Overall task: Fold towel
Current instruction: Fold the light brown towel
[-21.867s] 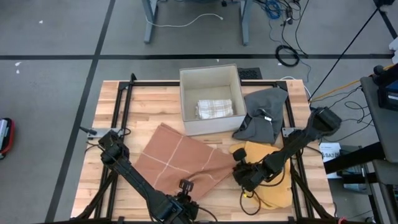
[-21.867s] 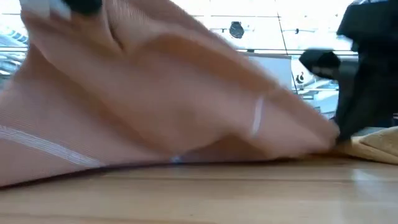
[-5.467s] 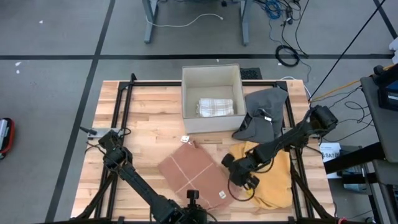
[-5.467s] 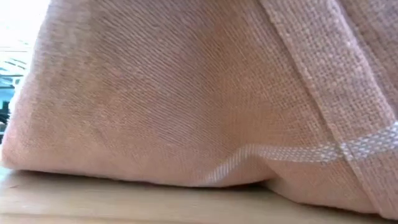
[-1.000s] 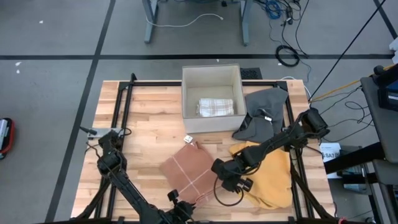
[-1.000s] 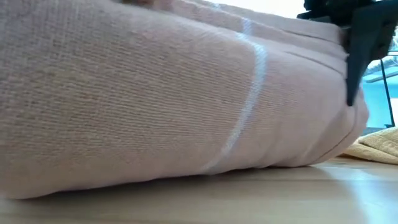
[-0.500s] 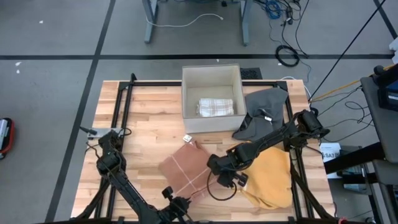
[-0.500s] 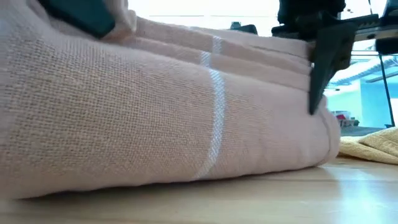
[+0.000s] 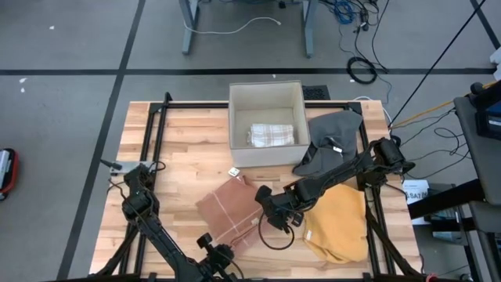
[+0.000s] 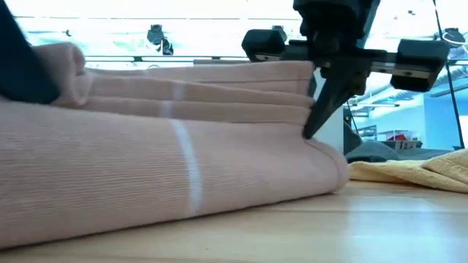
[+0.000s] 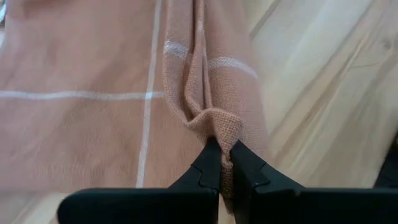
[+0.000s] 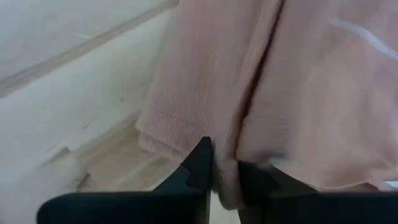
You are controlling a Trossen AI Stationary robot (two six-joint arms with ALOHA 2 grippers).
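Towel (image 9: pixel 227 215), pink with white stripes, lies folded on the table (image 9: pixel 176 141) near the front edge. We see the left gripper (image 11: pixel 219 155) pinching a bunched corner tight; the right gripper (image 12: pixel 224 167) has a fold between its fingers, slightly parted. Behind, a box (image 9: pixel 265 95) holds a checked cloth (image 9: pixel 271 135), seen only from above. That view also shows a grey cloth (image 9: pixel 333 141) and a yellow cloth (image 9: pixel 338 223); the low view catches the yellow one's edge and part of the grey one.
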